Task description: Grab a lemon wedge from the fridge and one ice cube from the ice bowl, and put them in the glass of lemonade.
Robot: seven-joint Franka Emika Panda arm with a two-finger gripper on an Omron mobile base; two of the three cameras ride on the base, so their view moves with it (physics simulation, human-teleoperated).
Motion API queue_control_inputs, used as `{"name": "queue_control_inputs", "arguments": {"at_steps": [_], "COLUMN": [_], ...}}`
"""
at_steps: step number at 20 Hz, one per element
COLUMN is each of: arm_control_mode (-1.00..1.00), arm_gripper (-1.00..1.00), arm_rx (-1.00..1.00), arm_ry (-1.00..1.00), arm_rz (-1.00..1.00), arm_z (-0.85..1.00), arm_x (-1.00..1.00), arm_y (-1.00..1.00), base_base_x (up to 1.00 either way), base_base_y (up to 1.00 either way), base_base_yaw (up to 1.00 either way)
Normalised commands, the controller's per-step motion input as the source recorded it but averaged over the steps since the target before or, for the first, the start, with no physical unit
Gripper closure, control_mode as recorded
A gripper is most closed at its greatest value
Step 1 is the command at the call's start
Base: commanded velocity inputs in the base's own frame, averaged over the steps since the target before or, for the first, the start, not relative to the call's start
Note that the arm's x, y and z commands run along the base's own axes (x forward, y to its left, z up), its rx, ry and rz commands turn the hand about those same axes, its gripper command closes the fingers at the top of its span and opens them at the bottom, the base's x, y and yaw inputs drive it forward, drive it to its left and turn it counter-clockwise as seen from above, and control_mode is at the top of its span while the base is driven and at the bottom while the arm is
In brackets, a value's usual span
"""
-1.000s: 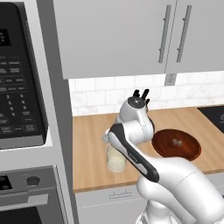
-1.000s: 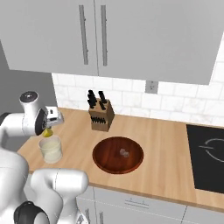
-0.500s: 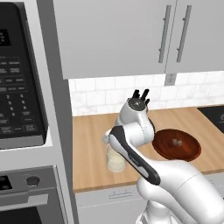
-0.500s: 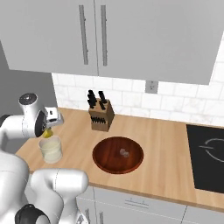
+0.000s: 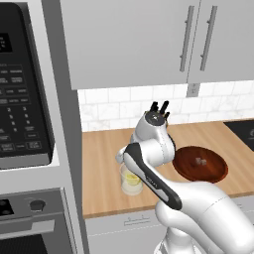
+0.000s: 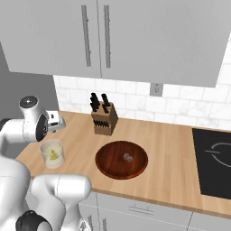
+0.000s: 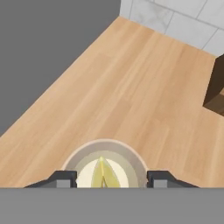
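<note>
So the gripper point(image 7: 107, 180) is hanging right over the glass of lemonade point(image 6: 52, 154), which sits on the wooden counter point(image 6: 171, 149) near its left end, close to the grey side wall. In the hand view you look straight down into the glass, and the two finger tips point(image 7: 63, 179) stand well apart, one on each side of the rim, with nothing pinched between them. So: jaws open, holding nothing.

The lemon wedge point(image 6: 54, 154) is inside the glass, a little yellow sliver in the pale drink. You can spot it from the left base view too point(image 5: 131, 179), though the arm covers part of the glass there.

The ice bowl point(image 6: 121, 159) is just to the right of the glass, apart from it, a dark reddish-brown dish. There's a small pale lump point(image 6: 128, 157) near its middle, probably ice cubes, but it's too small for me to count them.

Behind the bowl, against the white tile wall, stands a knife block point(image 6: 104, 120) with black handles sticking out. A black cooktop point(image 6: 212, 162) is set into the counter at the far right.
</note>
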Motion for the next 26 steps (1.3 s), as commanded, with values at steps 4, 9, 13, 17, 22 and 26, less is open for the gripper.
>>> {"name": "queue_control_inputs", "arguments": {"at_steps": [4,9,13,17,22,26], "arm_control_mode": [-1.0,-1.0,-1.0,-1.0,-1.0,-1.0], "arm_gripper": [-1.0,-1.0,-1.0,-1.0,-1.0,-1.0], "arm_rx": [0.0,0.0,0.02,0.04,0.06,0.08], "arm_ry": [0.0,0.0,0.0,0.0,0.0,0.0], "arm_rz": [0.0,0.0,0.0,-0.02,-0.02,-0.02], "arm_z": [0.0,0.0,0.0,0.0,0.0,-0.01], "arm_x": [0.0,-0.11,-0.18,-0.22,-0.15,-0.15], "arm_y": [0.0,-0.01,-0.17,-0.37,-0.57,-0.92], "base_base_x": [0.0,0.0,0.0,0.0,0.0,0.0], "base_base_y": [0.0,0.0,0.0,0.0,0.0,0.0], "base_base_yaw": [0.0,0.0,0.0,0.0,0.0,0.0]}}
